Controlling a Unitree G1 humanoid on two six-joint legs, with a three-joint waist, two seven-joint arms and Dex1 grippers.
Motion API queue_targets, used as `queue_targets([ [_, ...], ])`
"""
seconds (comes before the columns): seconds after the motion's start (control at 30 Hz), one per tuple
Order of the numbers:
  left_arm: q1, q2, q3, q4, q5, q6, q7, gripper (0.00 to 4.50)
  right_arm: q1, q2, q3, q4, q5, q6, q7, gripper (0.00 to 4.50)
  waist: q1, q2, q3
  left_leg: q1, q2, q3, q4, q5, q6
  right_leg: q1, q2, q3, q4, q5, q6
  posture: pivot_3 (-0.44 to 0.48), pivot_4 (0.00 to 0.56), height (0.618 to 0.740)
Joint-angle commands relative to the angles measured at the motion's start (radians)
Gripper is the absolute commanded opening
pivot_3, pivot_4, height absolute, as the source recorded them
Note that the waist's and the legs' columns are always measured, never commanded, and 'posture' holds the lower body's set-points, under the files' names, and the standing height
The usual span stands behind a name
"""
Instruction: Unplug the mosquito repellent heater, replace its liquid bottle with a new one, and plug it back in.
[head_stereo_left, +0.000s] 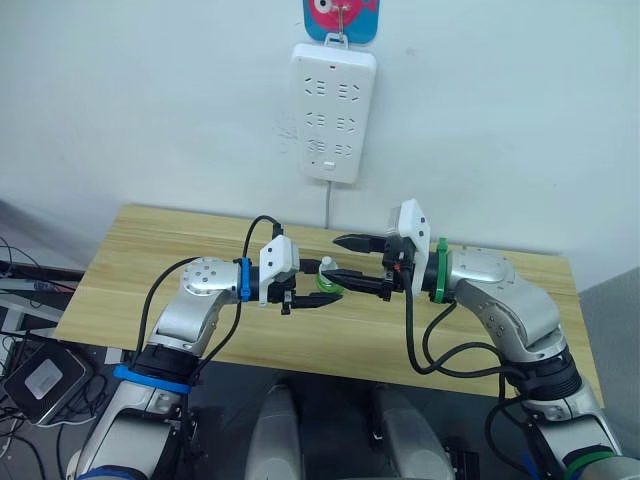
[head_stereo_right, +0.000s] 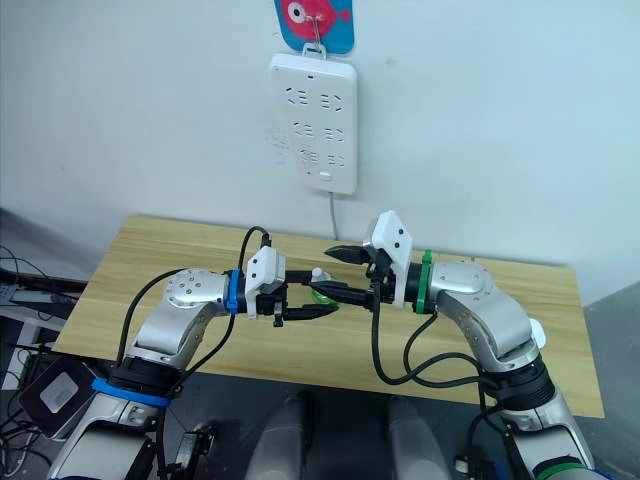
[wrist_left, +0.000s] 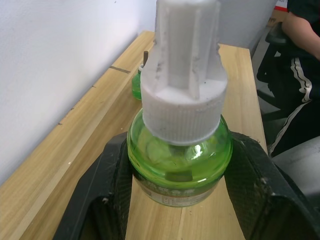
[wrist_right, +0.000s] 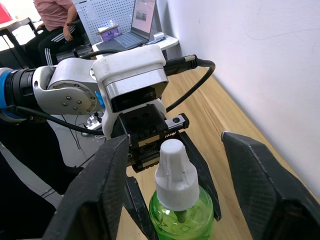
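Both arms reached in to meet at the middle of the frame, over the wooden table. The left gripper squeezed a green bottle with a white cap. The right gripper was partly open just short of that cap, not touching it.

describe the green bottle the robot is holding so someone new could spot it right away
Start at the white power strip hanging on the wall, then drop down to the wooden table, where the two grippers meet above its middle. The left gripper is shut on the green bottle. Its tall white ribbed cap sets it apart from the second green bottle standing by the wall.
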Motion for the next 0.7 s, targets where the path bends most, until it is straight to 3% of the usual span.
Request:
queue_targets([
  [0.03,0.002,-0.007,0.005,-0.028,-0.003,-0.018,-0.001,2.23,-0.014,0.013,0.016,-0.004,-0.015,-0.033,0.001,2.96,0.000,0.000,0.000,0.000,0.000,0.000,0.000,0.000,0.000,0.000,0.000,0.000,0.000,0.000,0.000,0.043,0.292,0.740],
  [0.47,0.002,-0.020,0.001,-0.024,0.001,-0.030,-0.006,2.23,-0.033,0.027,0.044,0.028,-0.039,-0.053,0.006,2.96,-0.001,0.000,0.000,0.000,0.000,0.000,0.000,0.000,0.000,0.000,0.000,0.000,0.000,0.000,0.000,0.022,0.283,0.740],
  [0.57,0.001,-0.020,0.003,-0.025,-0.001,-0.025,-0.004,2.23,-0.030,0.029,0.047,0.031,-0.033,-0.051,0.016,2.39,-0.001,0.000,0.000,0.000,0.000,0.000,0.000,0.000,0.000,0.000,0.000,0.000,0.000,0.000,0.000,0.022,0.283,0.740],
  [0.7,0.009,-0.018,0.005,-0.038,-0.005,-0.015,-0.002,2.23,-0.028,0.032,0.047,0.033,-0.034,-0.060,0.021,1.02,-0.002,0.000,0.000,0.000,0.000,0.000,0.000,0.000,0.000,0.000,0.000,0.000,0.000,0.000,0.000,0.023,0.284,0.740],
])
